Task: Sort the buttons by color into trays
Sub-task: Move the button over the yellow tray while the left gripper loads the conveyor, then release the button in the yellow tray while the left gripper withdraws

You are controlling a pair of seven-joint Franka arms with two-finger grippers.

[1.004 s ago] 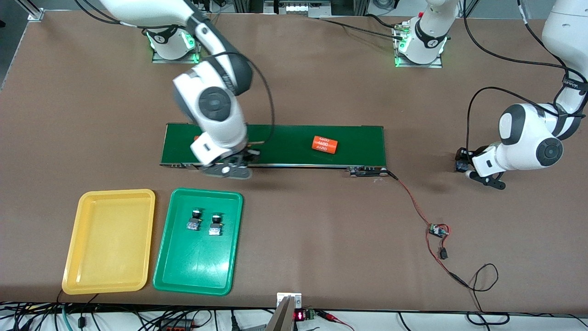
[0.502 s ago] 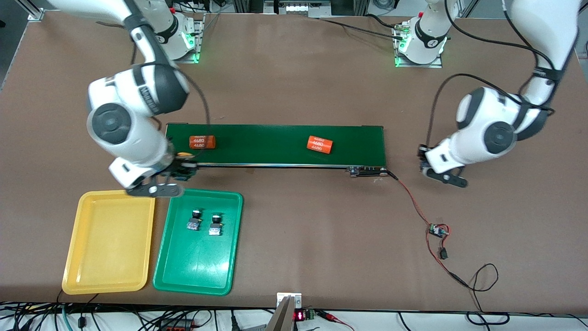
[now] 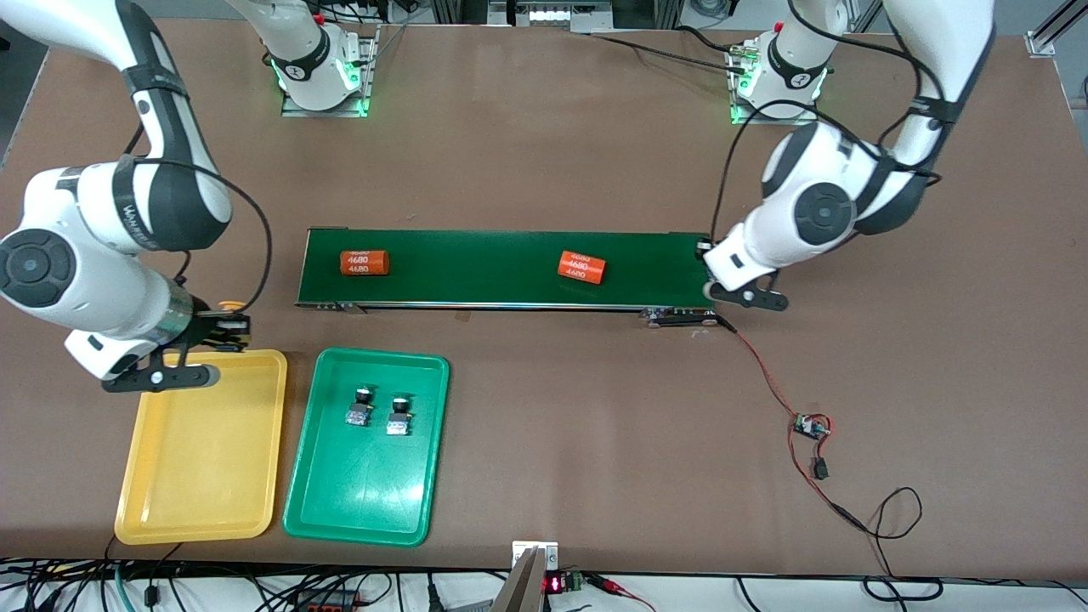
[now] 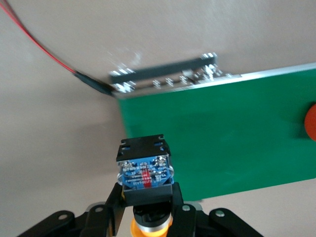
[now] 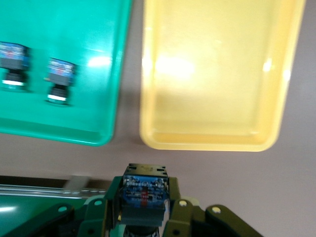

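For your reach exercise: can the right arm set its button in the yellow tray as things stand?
Probably yes. The right end effector, shut on a yellow button, hangs at the edge of the yellow tray, which looks bare.

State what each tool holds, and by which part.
Each holds a yellow button by its body: the right tool near the yellow tray, the left tool at the belt end.

"4680" on both orange cylinders (image 3: 364,263) (image 3: 581,267) on the conveyor belt (image 3: 476,269).
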